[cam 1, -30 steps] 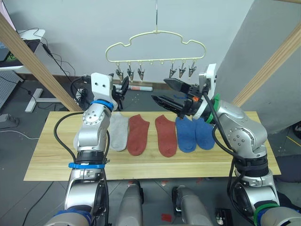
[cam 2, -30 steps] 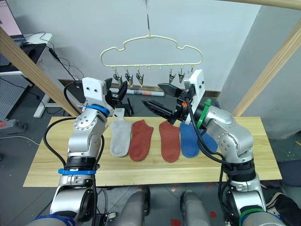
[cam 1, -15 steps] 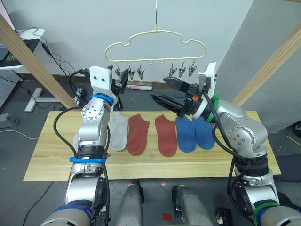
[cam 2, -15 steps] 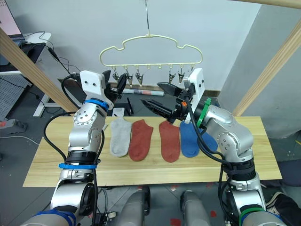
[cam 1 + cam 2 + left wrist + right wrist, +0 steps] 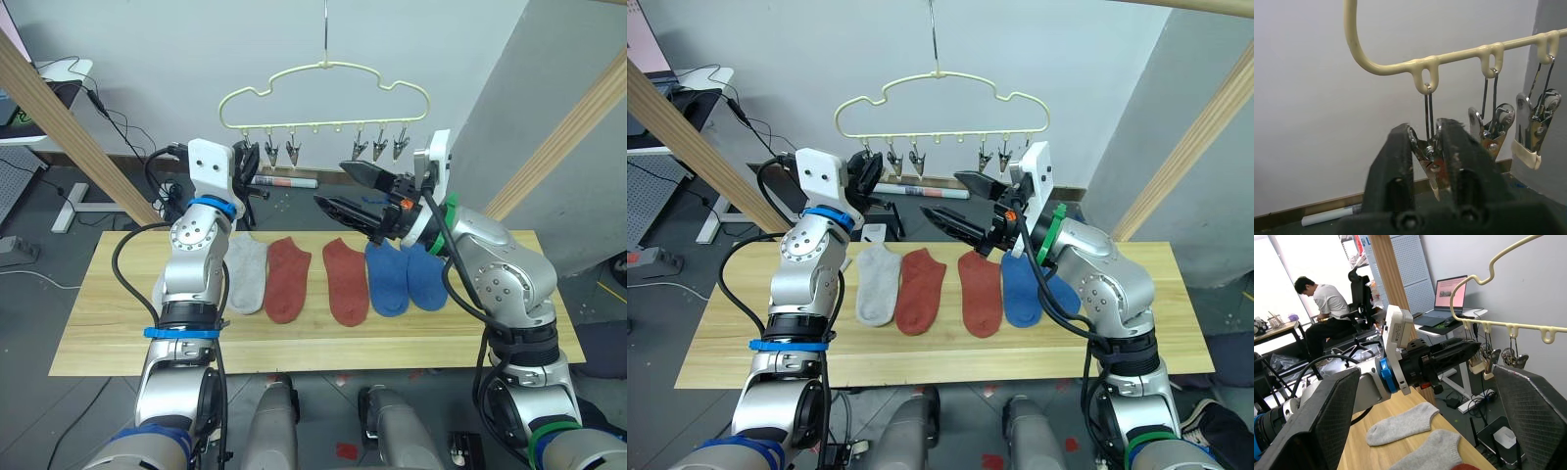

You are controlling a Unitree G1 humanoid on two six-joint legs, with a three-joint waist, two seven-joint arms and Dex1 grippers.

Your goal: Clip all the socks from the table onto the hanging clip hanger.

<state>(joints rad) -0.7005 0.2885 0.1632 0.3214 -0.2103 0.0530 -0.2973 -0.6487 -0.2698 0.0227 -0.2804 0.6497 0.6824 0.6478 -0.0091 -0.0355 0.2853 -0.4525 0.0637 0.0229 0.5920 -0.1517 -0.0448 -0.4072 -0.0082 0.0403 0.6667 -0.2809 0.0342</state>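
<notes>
Left claw has closed on pale-yellow clip hanger's end grey clip.

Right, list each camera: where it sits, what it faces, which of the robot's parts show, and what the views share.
Left eye view: head camera, looking forward and down at the light wooden plank table, both arms showing.
Right eye view: the same scene from the stereo camera's other eye.
Left wrist view: on the left arm, facing the left gripper around a grey metal clip.
Right wrist view: on the right arm, between the open right gripper fingers, facing the left arm.
Shared: the pale-yellow cloud-shaped wire clip hanger.
</notes>
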